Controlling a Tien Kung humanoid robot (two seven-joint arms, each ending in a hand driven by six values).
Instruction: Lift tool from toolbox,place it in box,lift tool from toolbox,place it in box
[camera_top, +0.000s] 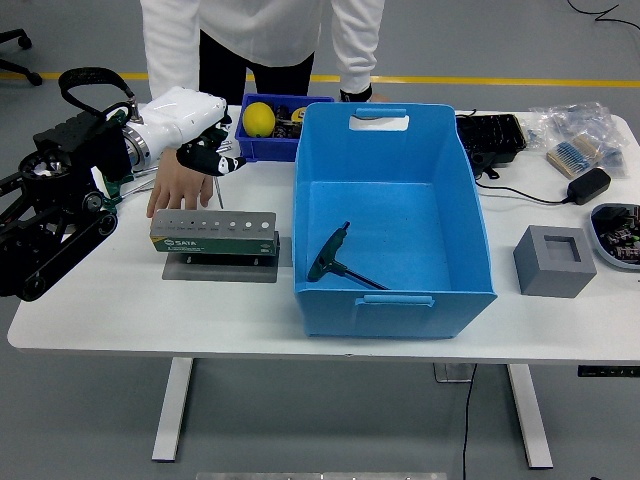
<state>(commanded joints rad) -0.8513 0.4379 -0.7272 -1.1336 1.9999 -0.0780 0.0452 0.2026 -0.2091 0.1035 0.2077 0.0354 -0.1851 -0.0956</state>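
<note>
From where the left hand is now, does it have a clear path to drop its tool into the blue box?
Probably yes. The left hand, pinching a thin tool, hangs above the tool holder, and the blue box to its right is open-topped; only its near wall needs clearing.

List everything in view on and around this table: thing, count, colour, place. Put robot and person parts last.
table: one, white, fills the view.
tool holder: one, grey-green with a row of holes, on a grey base, left of the big bin.
large bin: one, blue, table centre.
T-handle tool: one, dark, lying inside the large bin.
small bin: one, blue, behind the holder.
ball: one, yellow, in the small bin.
grey block: one, square recess, right of the large bin.
black tray: one, far right.
power adapter: one, black, right edge.
plastic bags: clear, far right corner.
left hand: white and black, above the holder, pinching a thin tool.
person's hand: one, flat on the table behind the holder.
</note>
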